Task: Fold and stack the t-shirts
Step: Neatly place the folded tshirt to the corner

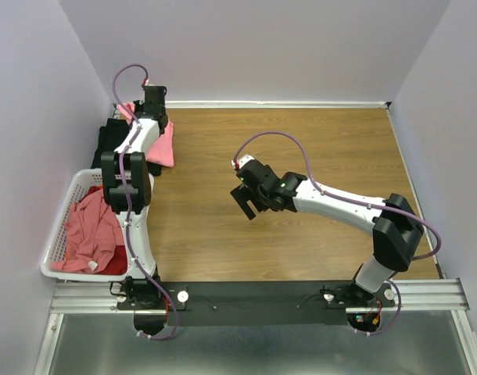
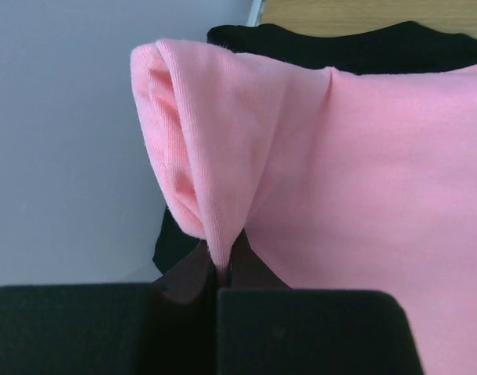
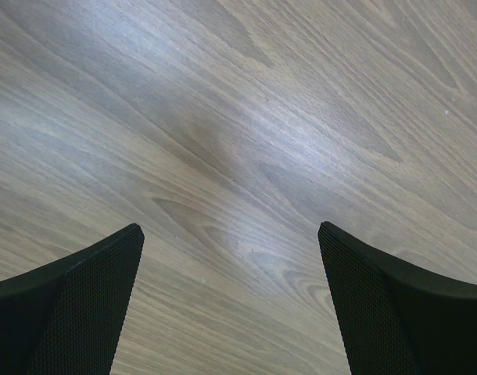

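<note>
Pink t-shirt (image 2: 340, 172) pinched tight in my left gripper (image 2: 217, 291), I'm stacking it on the black t-shirt (image 2: 364, 47), I reckon. My right gripper (image 3: 229, 228) is idling wide open, empty. Next I'm releasing it flat.

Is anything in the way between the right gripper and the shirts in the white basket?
Yes: the left arm runs along the inner edge of the white slatted plastic basket, between the open right gripper and the salmon-pink cloth t-shirts inside it.
</note>
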Tool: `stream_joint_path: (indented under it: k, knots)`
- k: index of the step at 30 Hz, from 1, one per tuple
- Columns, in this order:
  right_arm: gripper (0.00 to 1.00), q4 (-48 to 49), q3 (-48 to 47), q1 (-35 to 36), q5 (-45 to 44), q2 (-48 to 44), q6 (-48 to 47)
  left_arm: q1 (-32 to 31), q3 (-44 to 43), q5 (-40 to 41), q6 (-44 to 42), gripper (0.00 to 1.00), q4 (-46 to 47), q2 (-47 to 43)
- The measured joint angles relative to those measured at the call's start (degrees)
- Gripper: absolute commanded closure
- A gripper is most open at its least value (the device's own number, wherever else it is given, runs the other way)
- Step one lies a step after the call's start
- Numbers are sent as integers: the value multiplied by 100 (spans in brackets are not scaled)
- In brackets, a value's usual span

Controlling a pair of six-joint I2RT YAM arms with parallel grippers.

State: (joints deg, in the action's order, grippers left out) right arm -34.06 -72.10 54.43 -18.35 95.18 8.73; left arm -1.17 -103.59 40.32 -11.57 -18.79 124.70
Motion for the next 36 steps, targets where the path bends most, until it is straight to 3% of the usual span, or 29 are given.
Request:
stream_joint_path:
  k: [12, 22, 34, 36]
  knots:
    - [0, -175, -160, 0, 0, 238, -94, 533, 0, 168, -262, 100, 291, 59]
    - [0, -210, -160, 0, 0, 245, -136, 520, -15, 621, -481, 98, 533, 710]
    - [0, -234, -160, 0, 0, 275, -131, 518, -15, 933, -826, 97, 1224, 776]
    - [0, -254, -160, 0, 0, 275, -131, 518, -15, 962, -887, 82, 1320, 778]
